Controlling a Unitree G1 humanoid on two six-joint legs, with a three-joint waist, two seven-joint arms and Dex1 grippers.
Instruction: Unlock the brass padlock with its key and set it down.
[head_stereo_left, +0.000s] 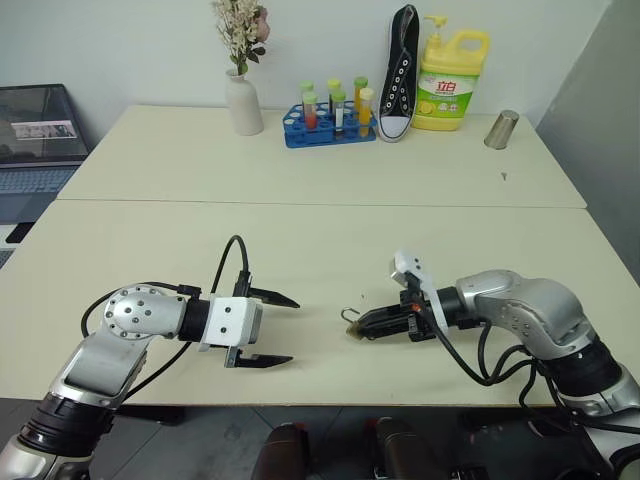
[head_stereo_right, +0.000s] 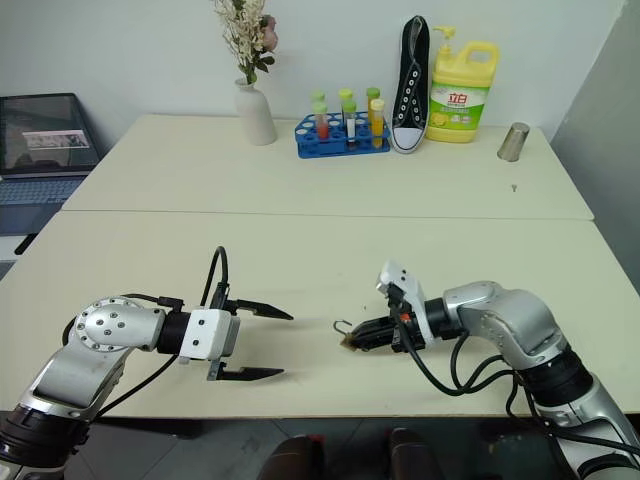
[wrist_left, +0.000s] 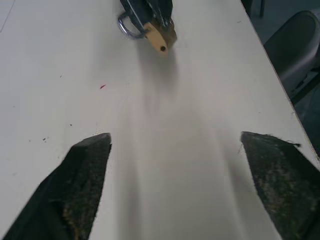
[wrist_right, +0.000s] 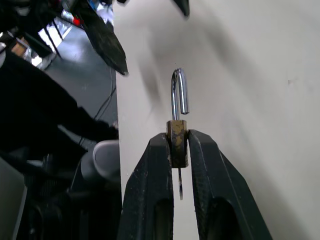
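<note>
Pinching the brass padlock (wrist_right: 177, 142) near the table's (head_stereo_left: 300, 220) front edge, the right gripper (head_stereo_left: 368, 322) is holding tight; the left gripper (head_stereo_left: 272, 330) is gaping wide, holding nothing.

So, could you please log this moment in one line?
left claw: open, empty | right claw: shut on brass padlock | shackle: open

Tabletop (head_stereo_left: 300, 230): pale cream, two slabs meeting at a seam across the middle. Along the far edge: white vase (head_stereo_left: 243, 103) with dried flowers; blue rack (head_stereo_left: 328, 128) of capped tubes; black sneaker (head_stereo_left: 400, 72) standing on end; yellow detergent bottle (head_stereo_left: 450, 82); metal cup (head_stereo_left: 501, 130) near the right corner.
</note>
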